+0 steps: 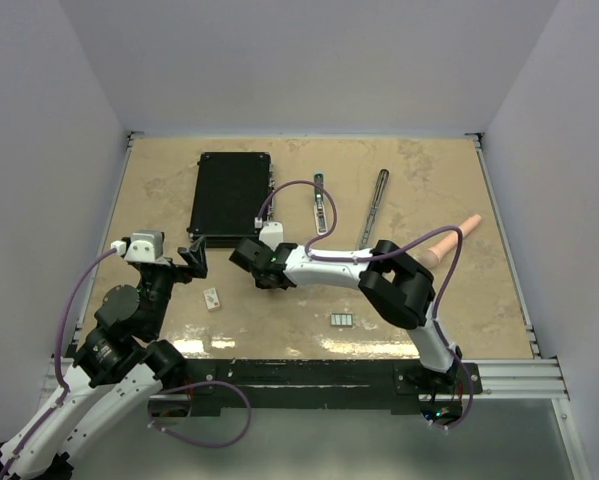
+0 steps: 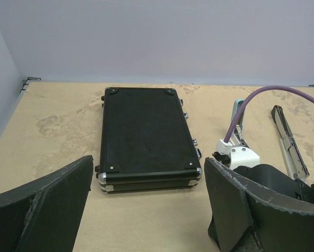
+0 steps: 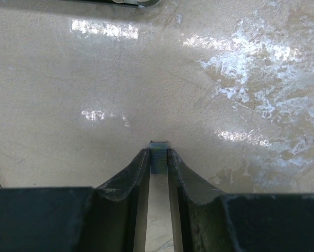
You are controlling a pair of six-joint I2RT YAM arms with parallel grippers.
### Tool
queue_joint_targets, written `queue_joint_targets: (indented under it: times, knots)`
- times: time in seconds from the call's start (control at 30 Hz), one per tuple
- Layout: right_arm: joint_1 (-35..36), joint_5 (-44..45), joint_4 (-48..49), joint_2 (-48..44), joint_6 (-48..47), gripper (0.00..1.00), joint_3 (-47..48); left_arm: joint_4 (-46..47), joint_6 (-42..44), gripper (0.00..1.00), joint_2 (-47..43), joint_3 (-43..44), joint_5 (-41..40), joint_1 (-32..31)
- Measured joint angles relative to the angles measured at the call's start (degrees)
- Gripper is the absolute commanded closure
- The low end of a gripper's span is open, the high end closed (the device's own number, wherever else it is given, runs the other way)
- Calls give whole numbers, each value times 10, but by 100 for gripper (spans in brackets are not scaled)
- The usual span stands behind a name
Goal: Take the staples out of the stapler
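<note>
Beige mottled tabletop (image 1: 159, 200) is carrying the stapler (image 1: 321, 207), which is lying opened as one long bar toward the far edge, evidently to expose its magazine. The right gripper (image 1: 257, 262) is pinching the staples (image 3: 158, 157) between nearly closed fingertips low over the middle, probably for setting down. More strips (image 1: 341, 319) are lying by the near edge. The left gripper (image 1: 192, 258) is hanging spread wide, holding nothing.
</note>
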Motion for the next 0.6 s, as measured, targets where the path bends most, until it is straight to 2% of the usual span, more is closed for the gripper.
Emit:
queue_joint_targets:
  times: [0.3, 0.6]
  knots:
    - [0, -2, 2, -50, -19, 79, -47, 0, 0, 9, 0, 0, 0, 0]
    - [1, 7, -27, -261, -7, 79, -207, 0, 0, 9, 2, 0, 2, 0]
